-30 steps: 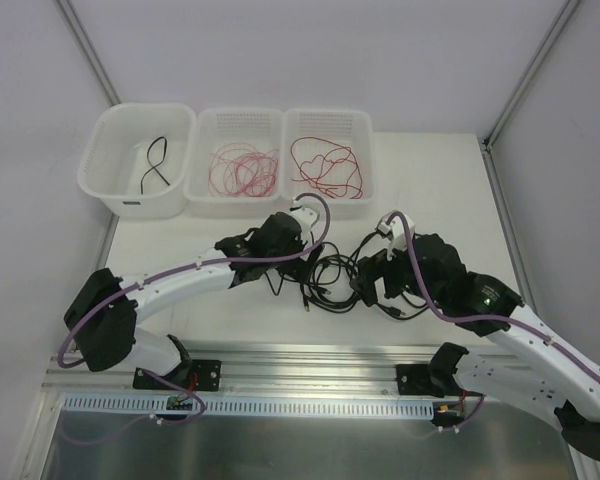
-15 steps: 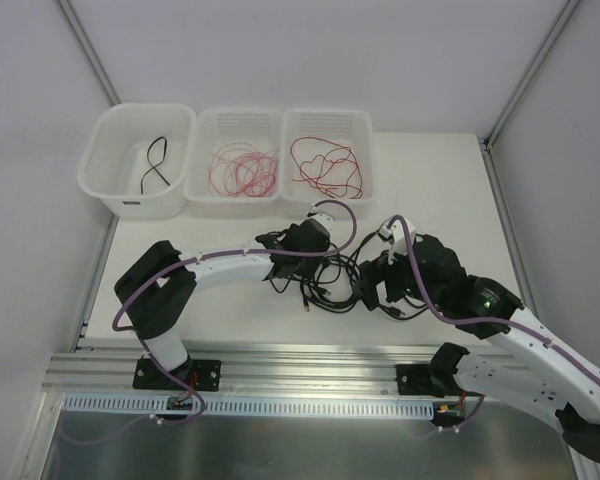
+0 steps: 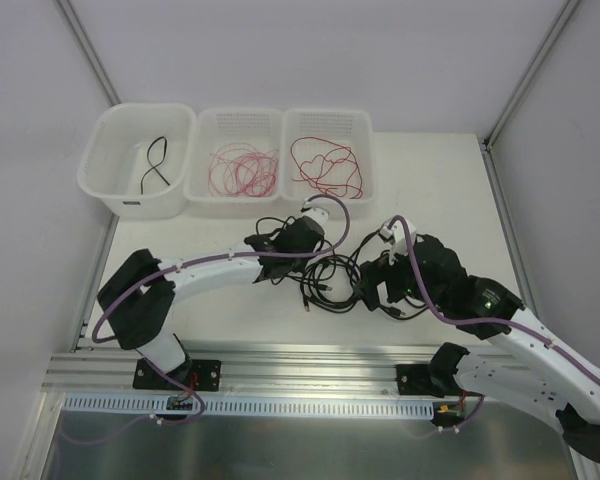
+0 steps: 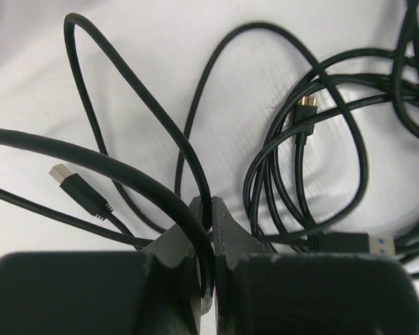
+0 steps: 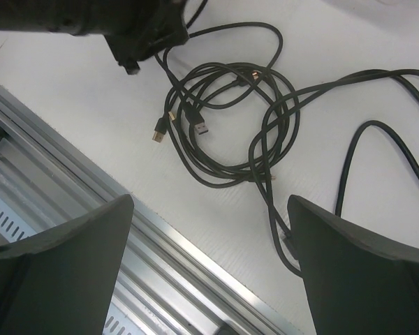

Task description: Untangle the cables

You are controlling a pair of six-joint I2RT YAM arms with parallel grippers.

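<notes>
A loose tangle of black cables (image 3: 332, 283) lay on the white counter (image 3: 435, 185), near the middle and between the two arms. The left arm (image 3: 210, 268) reached in from the left, and its jaws were closed on one black strand (image 4: 126, 169) at the left edge of the tangle, the strand running up between the two tips. Just left of that strand lay a silver-tipped plug (image 4: 75, 187). To its right several loops overlapped, with a gold-tipped plug (image 4: 307, 103) among them and a silver-tipped plug (image 4: 366, 244) nearer the jaws.

The right arm (image 3: 500, 312) stood just right of the tangle. Its jaws were spread wide above the cables and gripped nothing.

Along the far edge of the counter three white bins sat side by side. The left bin (image 3: 140, 107) held a single black cable (image 3: 156, 165). The middle bin (image 3: 240, 112) held pinkish-red wires (image 3: 245, 170) in loose coils. The right bin (image 3: 330, 112) held red wires (image 3: 325, 165). A metal rail (image 3: 310, 360) ran along the near edge.
</notes>
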